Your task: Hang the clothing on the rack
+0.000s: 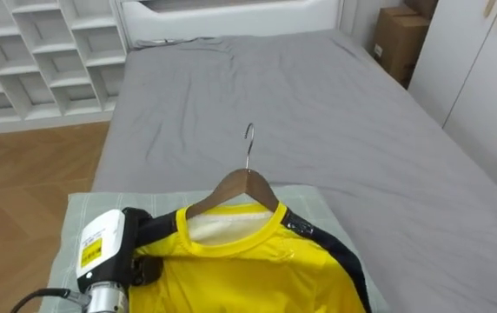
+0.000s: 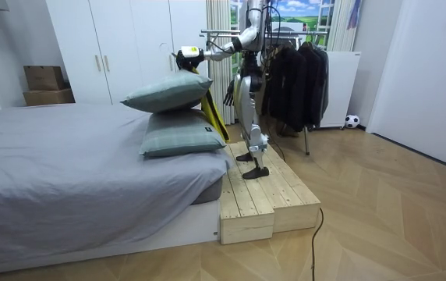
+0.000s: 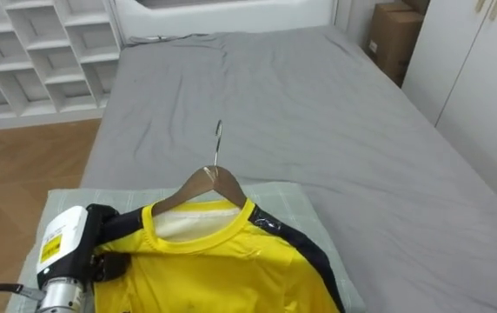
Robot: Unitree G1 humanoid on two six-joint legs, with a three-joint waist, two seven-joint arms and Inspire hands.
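Note:
A yellow shirt (image 1: pixel 257 269) with dark shoulder stripes sits on a wooden hanger (image 1: pixel 241 185) whose metal hook points away from me over the bed. My left hand (image 1: pixel 149 252) is curled round the shirt's left shoulder at the hanger's end and holds it above the stacked pillows (image 2: pixel 168 90). In the room view the shirt (image 2: pixel 211 105) hangs down from that outstretched hand (image 2: pixel 184 56). My right hand (image 2: pixel 228 92) hangs by my hip with relaxed fingers. The clothes rack (image 2: pixel 285 33) with dark garments stands right behind me.
I stand on a low wooden platform (image 2: pixel 266 195) at the end of the grey bed (image 1: pixel 318 104). A greenish pillow (image 1: pixel 311 204) lies under the shirt. White shelves (image 1: pixel 40 61), a cardboard box (image 1: pixel 396 39) and a wardrobe (image 1: pixel 483 69) flank the bed.

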